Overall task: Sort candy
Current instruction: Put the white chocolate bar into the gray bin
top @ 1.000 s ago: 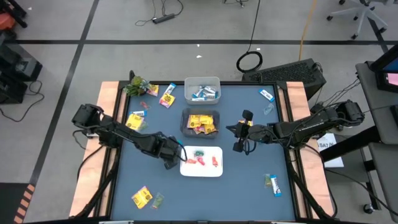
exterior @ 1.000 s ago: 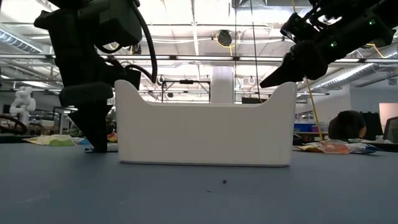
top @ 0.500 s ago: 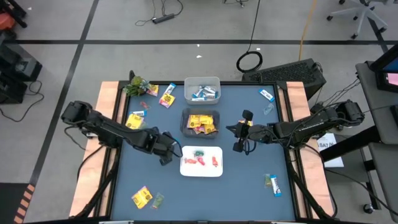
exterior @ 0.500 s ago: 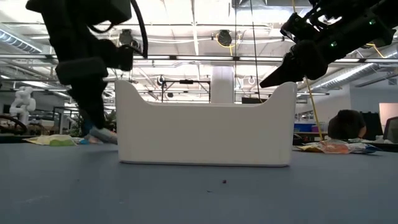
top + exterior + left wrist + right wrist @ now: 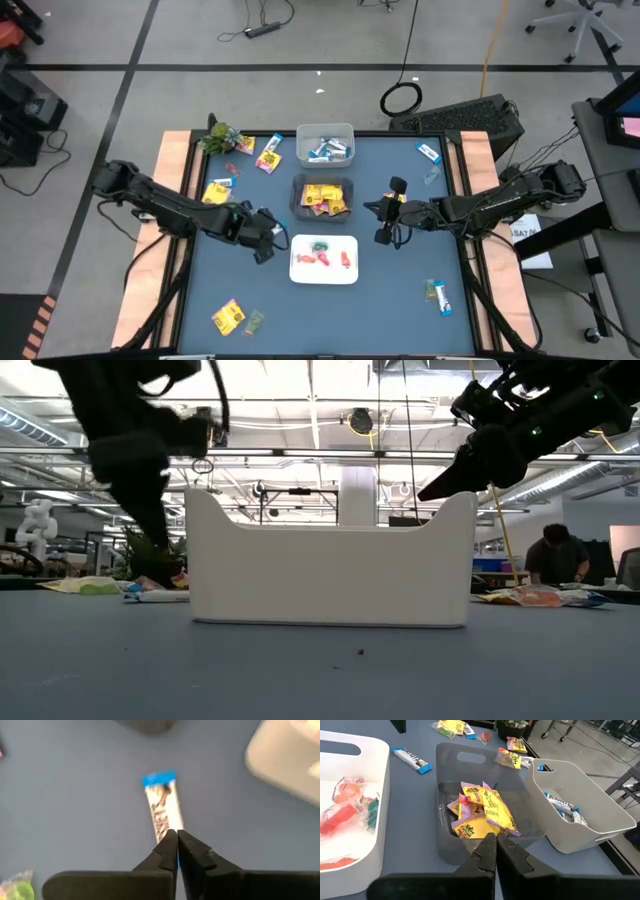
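Observation:
A blue-and-white candy bar point(image 5: 161, 805) lies flat on the blue table just left of the white tray point(image 5: 296, 272). It also shows in the right wrist view point(image 5: 410, 757) and the low view point(image 5: 155, 596). My left gripper point(image 5: 176, 834) hangs shut a little above the bar's near end point(image 5: 264, 250), with nothing between its fingers. My right gripper point(image 5: 496, 836) is shut and waits in the air right of the grey bin point(image 5: 297, 185), which holds yellow packets point(image 5: 480, 812). Red and green pieces point(image 5: 350, 807) lie in the white tray.
A white bin point(image 5: 302, 132) of blue-and-white bars stands at the far edge. Loose yellow packets point(image 5: 217, 193) point(image 5: 268, 155) point(image 5: 228, 317), blue bars point(image 5: 428, 152) point(image 5: 441, 298) and a green plant-like thing point(image 5: 220, 137) lie around the table. A person stands in the room behind.
My left gripper has risen from the table beside the white tray. Half a second ago the candy bar was tipped up at one end under the fingers; now it lies flat on the table again.

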Motion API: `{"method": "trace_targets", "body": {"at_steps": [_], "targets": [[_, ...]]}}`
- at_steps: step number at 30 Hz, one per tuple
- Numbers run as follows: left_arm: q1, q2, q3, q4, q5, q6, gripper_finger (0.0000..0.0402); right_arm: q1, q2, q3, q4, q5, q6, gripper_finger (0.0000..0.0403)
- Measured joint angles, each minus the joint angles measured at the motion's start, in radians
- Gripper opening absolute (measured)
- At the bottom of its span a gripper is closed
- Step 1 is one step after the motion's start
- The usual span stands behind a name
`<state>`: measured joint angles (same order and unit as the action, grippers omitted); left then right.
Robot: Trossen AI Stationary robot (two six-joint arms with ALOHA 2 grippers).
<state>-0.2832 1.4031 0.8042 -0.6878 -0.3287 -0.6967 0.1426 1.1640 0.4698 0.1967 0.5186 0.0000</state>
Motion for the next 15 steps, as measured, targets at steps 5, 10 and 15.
{"method": "trace_targets", "body": {"at_steps": [5, 10, 15], "targets": [[0.000, 0.047, -0.029, -0.007, 0.025, -0.030, 0.0106, 0.000, 0.000, 0.000, 0.000, 0.000, 0.000, 0.0000], [0.016, 0.072, -0.064, 0.029, 0.067, -0.029, 0.0201, 0.000, 0.000, 0.000, 0.000, 0.000, 0.000, 0.0000], [0.058, 0.073, -0.144, 0.161, 0.096, -0.029, 0.0233, 0.000, 0.000, 0.000, 0.000, 0.000, 0.000, 0.0000]]}}
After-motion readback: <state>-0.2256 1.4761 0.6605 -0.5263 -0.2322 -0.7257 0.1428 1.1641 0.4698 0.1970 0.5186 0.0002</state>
